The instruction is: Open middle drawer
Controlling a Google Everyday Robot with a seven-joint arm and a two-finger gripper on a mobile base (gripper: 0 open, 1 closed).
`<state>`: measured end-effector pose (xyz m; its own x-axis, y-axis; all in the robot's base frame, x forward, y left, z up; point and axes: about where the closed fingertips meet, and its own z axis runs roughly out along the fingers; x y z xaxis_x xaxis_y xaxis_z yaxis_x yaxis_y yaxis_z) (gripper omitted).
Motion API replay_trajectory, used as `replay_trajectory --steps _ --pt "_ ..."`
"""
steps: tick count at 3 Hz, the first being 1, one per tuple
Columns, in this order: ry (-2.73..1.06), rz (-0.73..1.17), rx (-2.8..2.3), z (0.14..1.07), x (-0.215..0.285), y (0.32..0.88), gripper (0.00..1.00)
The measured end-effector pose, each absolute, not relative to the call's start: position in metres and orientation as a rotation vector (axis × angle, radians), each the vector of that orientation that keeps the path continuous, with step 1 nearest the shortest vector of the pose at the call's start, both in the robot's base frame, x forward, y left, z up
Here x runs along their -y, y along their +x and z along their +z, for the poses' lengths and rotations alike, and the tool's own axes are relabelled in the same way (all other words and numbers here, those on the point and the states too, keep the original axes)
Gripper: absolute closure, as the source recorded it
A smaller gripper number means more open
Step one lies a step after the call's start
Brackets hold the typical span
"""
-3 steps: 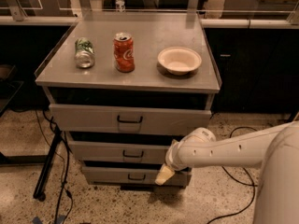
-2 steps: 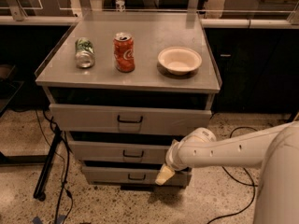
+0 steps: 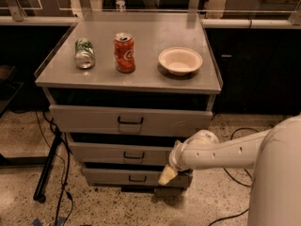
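Observation:
The middle drawer is a grey metal front with a small black loop handle at its centre. It lies between the taller top drawer and the narrower bottom drawer of a grey cabinet. My gripper, with a cream-coloured tip, hangs at the end of my white arm. It is low, to the right of the handle, in front of the bottom drawer's right part. It touches no handle that I can see.
On the cabinet top lie a green can on its side, an upright red can and a white bowl. Black cables and a stand leg run over the floor on the left. Dark counters stand behind.

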<state>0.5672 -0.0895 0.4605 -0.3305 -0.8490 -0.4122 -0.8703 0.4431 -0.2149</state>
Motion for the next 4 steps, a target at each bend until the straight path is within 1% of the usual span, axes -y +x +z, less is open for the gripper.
replay_trajectory --steps 2,4 --pt "-1.431 0.054 -2.251 0.433 0.1 0.58 0.0" --pt "-1.465 0.057 -2.25 0.411 0.089 0.593 0.0"
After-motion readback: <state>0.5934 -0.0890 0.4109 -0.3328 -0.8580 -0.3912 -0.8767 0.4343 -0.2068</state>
